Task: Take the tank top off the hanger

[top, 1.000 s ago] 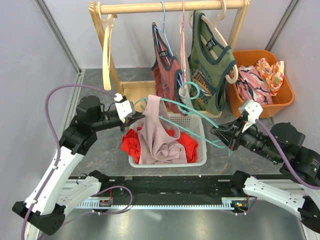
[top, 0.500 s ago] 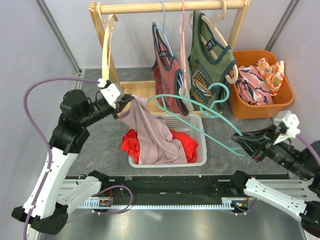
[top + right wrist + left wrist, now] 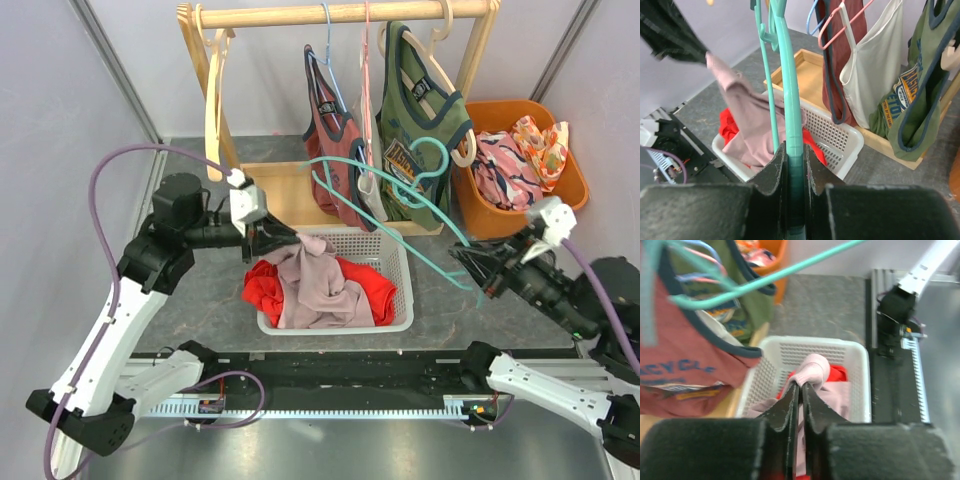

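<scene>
nearest, the white basket (image 3: 404, 290) sits mid-worktop, the pink tank top (image 3: 318, 285) heaped inside on red cloth (image 3: 262, 285). at its 10 o'clock the left end effector (image 3: 278, 240) is narrow, nipping a corner of the tank top. at 3 o'clock the right end effector (image 3: 462, 265) clamps the teal hanger (image 3: 791, 100), clear of the tank top. at 12 o'clock stands the wooden rack (image 3: 340, 13).
</scene>
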Controlling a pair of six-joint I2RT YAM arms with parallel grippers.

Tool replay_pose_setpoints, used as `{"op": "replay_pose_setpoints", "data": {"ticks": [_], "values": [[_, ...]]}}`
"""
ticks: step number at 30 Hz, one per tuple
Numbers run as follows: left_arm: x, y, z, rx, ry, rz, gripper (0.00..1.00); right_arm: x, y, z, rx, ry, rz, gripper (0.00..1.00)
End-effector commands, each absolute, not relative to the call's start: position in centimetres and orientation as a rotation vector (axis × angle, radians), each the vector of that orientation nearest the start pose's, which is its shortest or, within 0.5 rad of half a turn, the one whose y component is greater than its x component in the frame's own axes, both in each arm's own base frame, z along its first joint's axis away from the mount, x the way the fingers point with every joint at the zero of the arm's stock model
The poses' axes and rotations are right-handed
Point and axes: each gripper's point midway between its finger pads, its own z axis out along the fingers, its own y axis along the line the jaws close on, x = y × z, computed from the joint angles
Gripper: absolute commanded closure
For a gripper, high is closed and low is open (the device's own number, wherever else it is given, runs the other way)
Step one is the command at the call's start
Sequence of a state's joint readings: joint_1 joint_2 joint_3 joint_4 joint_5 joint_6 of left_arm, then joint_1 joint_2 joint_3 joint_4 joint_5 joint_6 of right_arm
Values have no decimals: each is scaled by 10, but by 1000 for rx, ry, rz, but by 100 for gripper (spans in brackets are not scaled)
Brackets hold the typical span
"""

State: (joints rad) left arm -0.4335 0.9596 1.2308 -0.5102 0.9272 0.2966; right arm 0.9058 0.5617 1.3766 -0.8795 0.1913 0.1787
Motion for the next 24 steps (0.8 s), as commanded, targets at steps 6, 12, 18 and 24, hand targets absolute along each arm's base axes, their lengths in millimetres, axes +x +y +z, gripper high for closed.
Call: {"op": "replay_pose_setpoints", "data": {"ticks": [6,12,18,24], "values": [[188,-205,212,1493,1682,-594,48,170,150,438,-421,1603,579,100],[210,-189,191,1508,1900,-391,5,196,156,442,-397,1643,463,100],[212,-191,224,1480,1803,-381,0,218,165,460,-380,1640,377,100],[211,-183,302,1463,1700,-307,0,245,188,486,-343,1601,353,100]]}}
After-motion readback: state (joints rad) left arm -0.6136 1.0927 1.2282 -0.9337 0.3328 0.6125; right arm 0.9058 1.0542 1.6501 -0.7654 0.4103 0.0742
